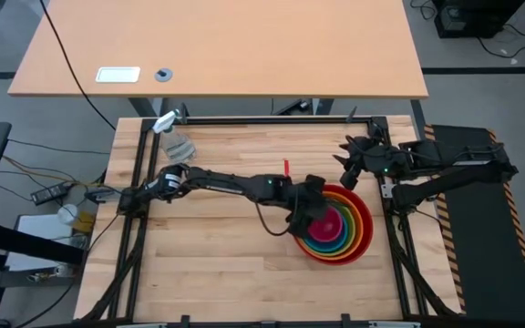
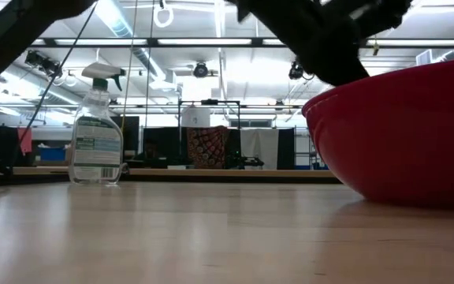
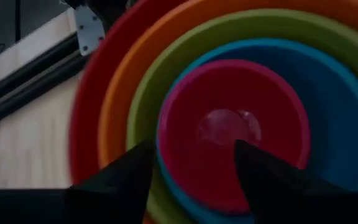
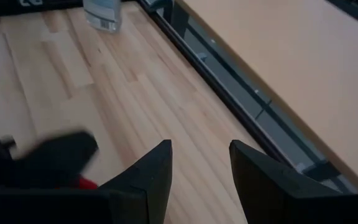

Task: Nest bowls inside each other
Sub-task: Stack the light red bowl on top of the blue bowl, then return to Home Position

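Five bowls sit nested at the table's right: red (image 1: 365,221) outermost, then orange (image 3: 120,87), green (image 3: 143,99), blue (image 3: 328,124) and pink (image 3: 229,124) innermost. The red bowl (image 2: 400,134) rests by its base on the wood. My left gripper (image 1: 310,214) hangs open over the stack's left side. In the left wrist view one finger (image 3: 132,174) stands outside the pink bowl's near rim and the other (image 3: 260,174) inside it, touching nothing that I can see. My right gripper (image 4: 201,168) waits open above the table's far right corner (image 1: 349,164).
A clear spray bottle (image 1: 173,137) with a white nozzle stands upright at the far left (image 2: 97,134). Black frame rails (image 1: 244,120) border the wooden table. A tan desk (image 1: 226,46) lies beyond the far edge. Bare wood stretches across the table's left and near parts.
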Motion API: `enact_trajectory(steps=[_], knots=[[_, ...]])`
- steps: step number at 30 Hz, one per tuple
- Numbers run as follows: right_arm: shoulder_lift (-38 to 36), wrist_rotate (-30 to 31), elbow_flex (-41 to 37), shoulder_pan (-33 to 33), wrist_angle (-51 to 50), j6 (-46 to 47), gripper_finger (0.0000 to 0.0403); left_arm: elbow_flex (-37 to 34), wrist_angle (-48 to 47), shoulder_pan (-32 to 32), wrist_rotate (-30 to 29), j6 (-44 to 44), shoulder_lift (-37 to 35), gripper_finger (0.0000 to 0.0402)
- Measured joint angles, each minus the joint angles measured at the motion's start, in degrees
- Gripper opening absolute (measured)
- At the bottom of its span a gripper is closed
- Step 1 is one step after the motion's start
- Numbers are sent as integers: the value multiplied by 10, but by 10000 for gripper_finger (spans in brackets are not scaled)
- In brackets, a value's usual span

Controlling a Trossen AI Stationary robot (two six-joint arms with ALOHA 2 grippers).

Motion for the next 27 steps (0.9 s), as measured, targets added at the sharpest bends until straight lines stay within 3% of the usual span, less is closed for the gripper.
enact_trajectory(steps=[5, 10, 16, 20, 23, 27], knots=[[-29, 25, -26, 10, -27, 46, 169, -63, 7, 0, 0, 5, -61, 221], [-72, 53, -78, 27, -13, 88, 169, -229, 91, 2, 0, -3, -157, 184], [-120, 30, -150, 61, 92, 64, 169, -471, 287, 2, 0, -45, -332, 153], [-185, 34, -209, 89, 158, 35, 169, -597, 342, 9, -8, -103, -454, 145], [-250, 25, -255, 93, 215, 10, 169, -679, 350, 9, -60, -131, -542, 144], [-339, -35, -327, 87, 307, -35, 169, -791, 397, 9, -80, -171, -654, 144]])
